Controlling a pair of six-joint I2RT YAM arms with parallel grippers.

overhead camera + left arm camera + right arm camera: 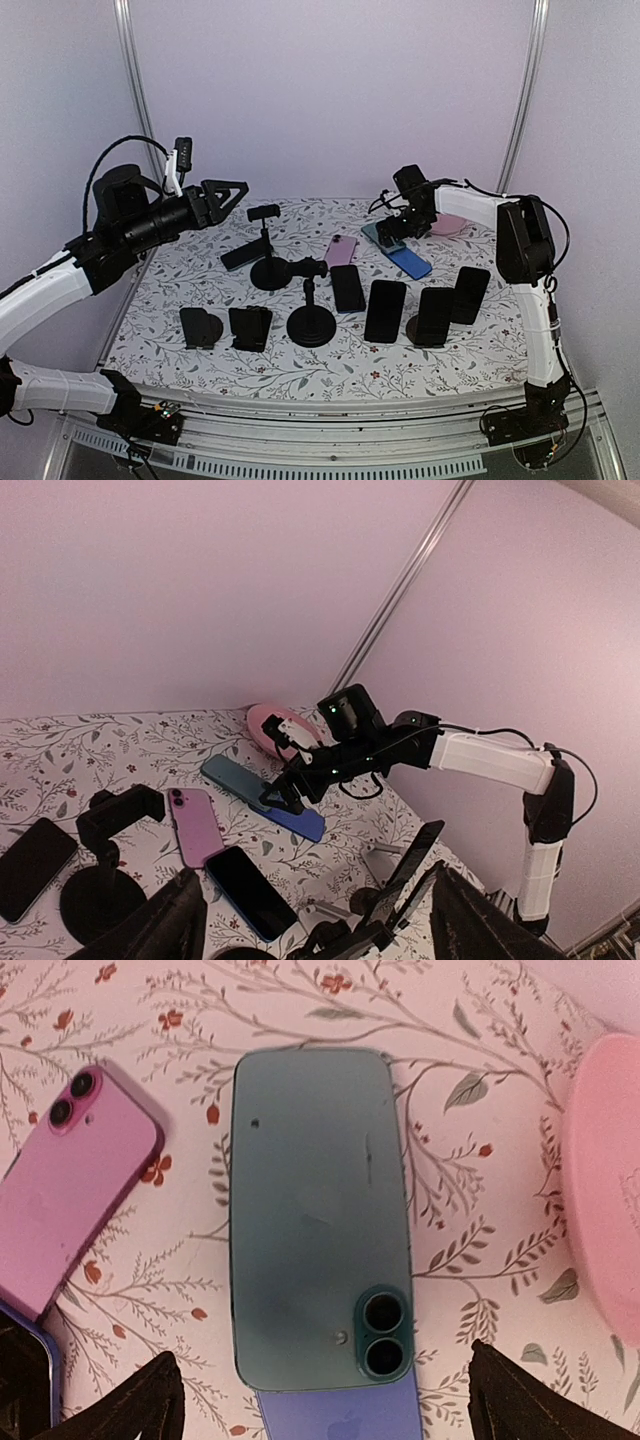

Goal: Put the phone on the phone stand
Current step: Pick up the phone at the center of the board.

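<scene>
Teal rectangular phone (315, 1210) | flat, cameras up, near floral table (200, 285) far-right corner, atop blue phone (335, 1422) | flanked: pink phone (75, 1190), pink round disc (605, 1190) | right gripper (325, 1395) above, fingers apart, empty | left gripper (238, 192) apart, empty

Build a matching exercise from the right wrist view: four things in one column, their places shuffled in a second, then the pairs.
Things:
1. dark teal phone
2. pink phone
3. round pink disc
4. violet-blue phone

Places:
A. cut off by the right edge of the view
B. partly covered by another phone's end
C. at the left edge, back and camera lenses facing up
D. centred under the open right gripper

Pairs: 1-D, 2-C, 3-A, 4-B
</scene>
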